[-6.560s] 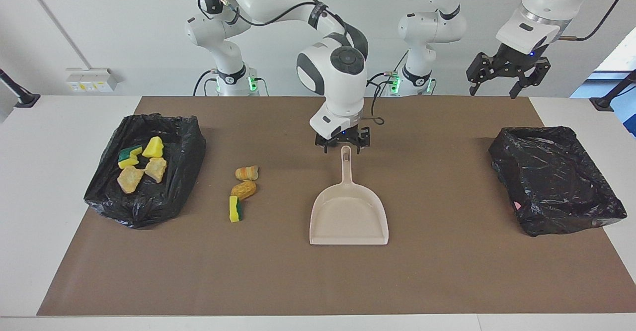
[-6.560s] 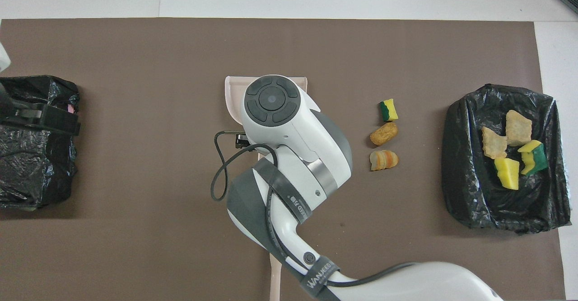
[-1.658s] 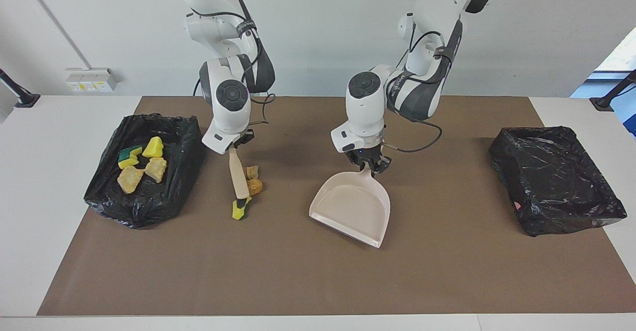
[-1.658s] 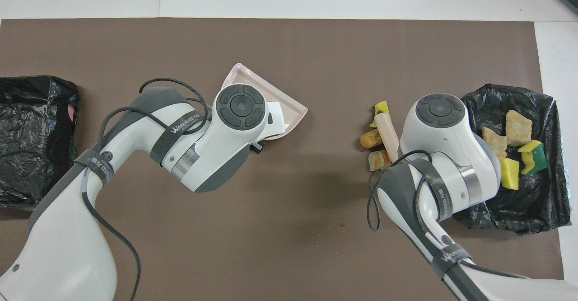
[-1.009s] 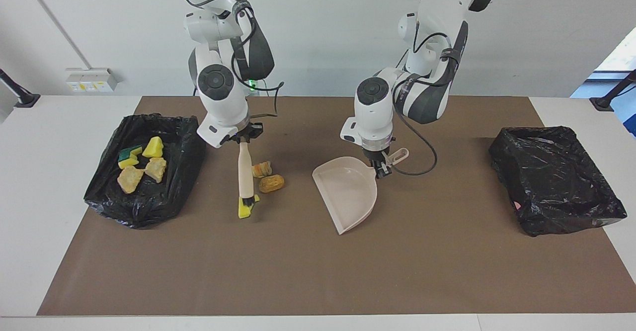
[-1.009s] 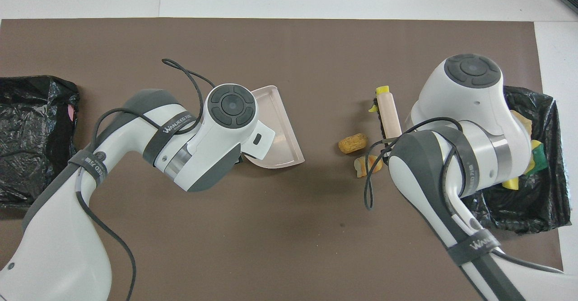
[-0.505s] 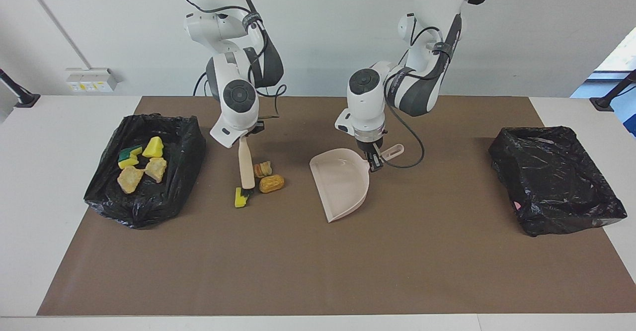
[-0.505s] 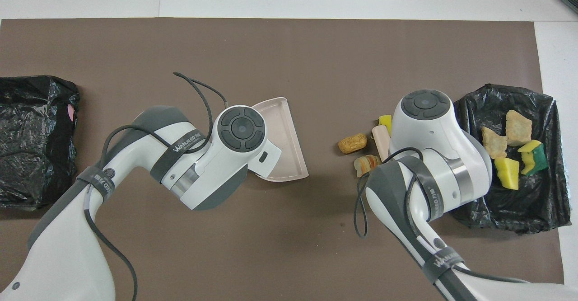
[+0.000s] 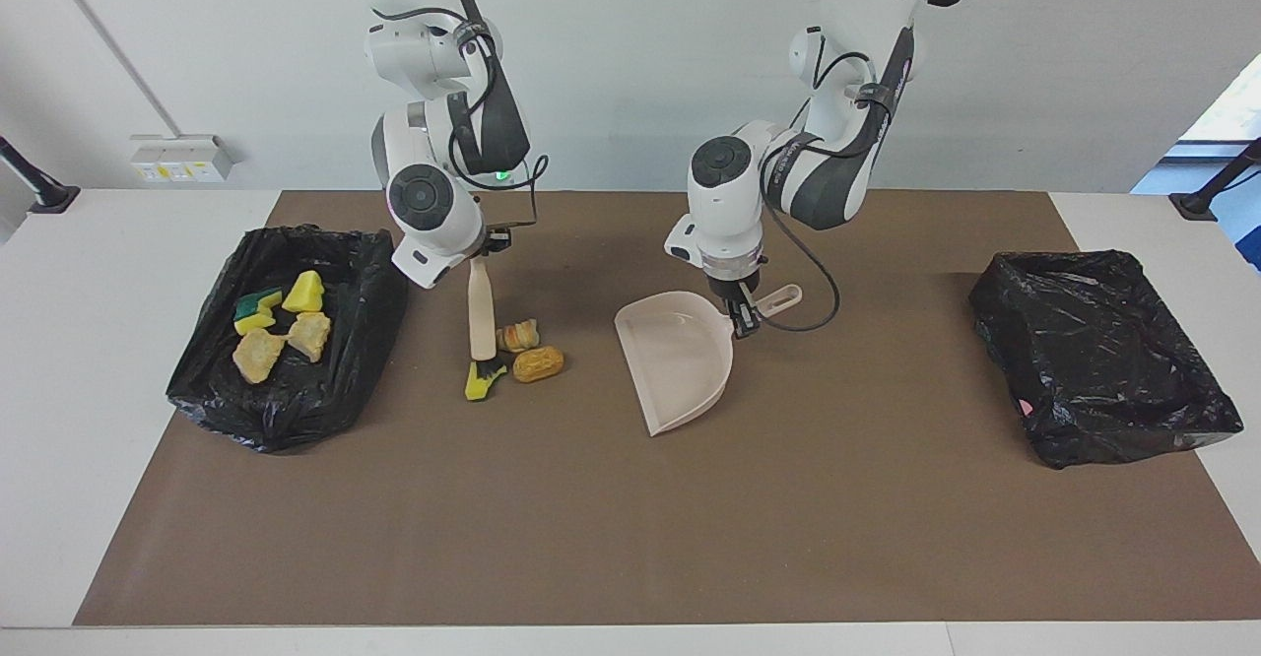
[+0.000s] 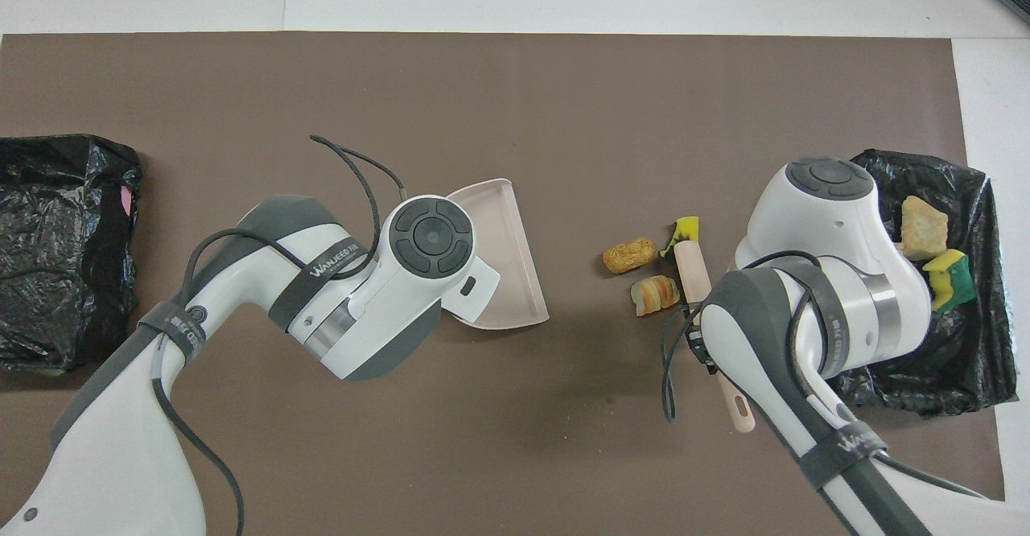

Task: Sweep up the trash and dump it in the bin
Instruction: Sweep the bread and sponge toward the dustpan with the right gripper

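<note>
Two white arms work over a white table (image 9: 148,205) covered by a brown mat (image 9: 630,538), with a pale wall and a white socket box (image 9: 177,158) at the robots' end. Two black bag-lined bins stand on the mat: one bin (image 9: 350,341) at the right arm's end and a second bin (image 9: 1103,360) at the left arm's end. Seven pieces of trash show in all. Four lie in the bin at the right arm's end: two yellow-and-green sponge pieces (image 9: 258,308) and two tan lumps (image 9: 260,355). Three lie on the mat between that bin and the dustpan: a striped orange lump (image 9: 518,335), a tan-orange lump (image 9: 539,363) just beside it and farther from the robots, and one yellow-green sponge scrap (image 9: 480,387) under the brush tip. One beige brush (image 9: 482,316) is clamped by its handle in the right hand (image 9: 490,245), slanting well over toward the robots with its dark bristles touching the sponge scrap. One beige dustpan (image 9: 680,360) is gripped at the base of its handle by the left hand (image 9: 742,313), turned so its open mouth faces the three loose scraps, well apart from them. The second bin shows only a small pink spot (image 9: 1028,407) at its edge.
</note>
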`<state>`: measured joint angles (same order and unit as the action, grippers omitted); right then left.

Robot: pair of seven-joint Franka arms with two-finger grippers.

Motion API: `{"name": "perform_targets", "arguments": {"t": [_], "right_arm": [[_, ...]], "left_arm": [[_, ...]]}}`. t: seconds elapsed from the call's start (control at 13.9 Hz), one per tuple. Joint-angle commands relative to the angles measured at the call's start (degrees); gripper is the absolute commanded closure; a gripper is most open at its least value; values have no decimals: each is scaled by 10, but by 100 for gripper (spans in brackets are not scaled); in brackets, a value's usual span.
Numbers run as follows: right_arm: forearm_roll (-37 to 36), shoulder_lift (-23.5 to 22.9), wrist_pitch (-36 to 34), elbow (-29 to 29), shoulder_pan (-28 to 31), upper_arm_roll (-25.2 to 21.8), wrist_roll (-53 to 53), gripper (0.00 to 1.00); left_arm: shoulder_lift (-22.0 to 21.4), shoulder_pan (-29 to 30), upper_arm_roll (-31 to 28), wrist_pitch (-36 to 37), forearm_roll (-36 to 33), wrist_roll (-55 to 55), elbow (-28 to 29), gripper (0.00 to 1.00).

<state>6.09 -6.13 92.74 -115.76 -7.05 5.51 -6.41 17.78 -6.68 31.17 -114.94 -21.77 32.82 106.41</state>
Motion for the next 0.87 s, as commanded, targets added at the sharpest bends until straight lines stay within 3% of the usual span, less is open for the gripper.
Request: {"name": "perform_targets", "arguments": {"t": [0.0, 0.22, 0.79], "right_arm": [[75, -15, 26, -15, 15, 5, 11, 100], [103, -27, -12, 12, 20, 5, 10, 100], [166, -48, 76, 15, -70, 6, -10, 100]], "left_arm": [[-26, 0, -2, -6, -5, 11, 33, 100], [-31, 0, -2, -7, -5, 11, 40, 100], [-35, 0, -2, -10, -5, 10, 46, 100]]}}
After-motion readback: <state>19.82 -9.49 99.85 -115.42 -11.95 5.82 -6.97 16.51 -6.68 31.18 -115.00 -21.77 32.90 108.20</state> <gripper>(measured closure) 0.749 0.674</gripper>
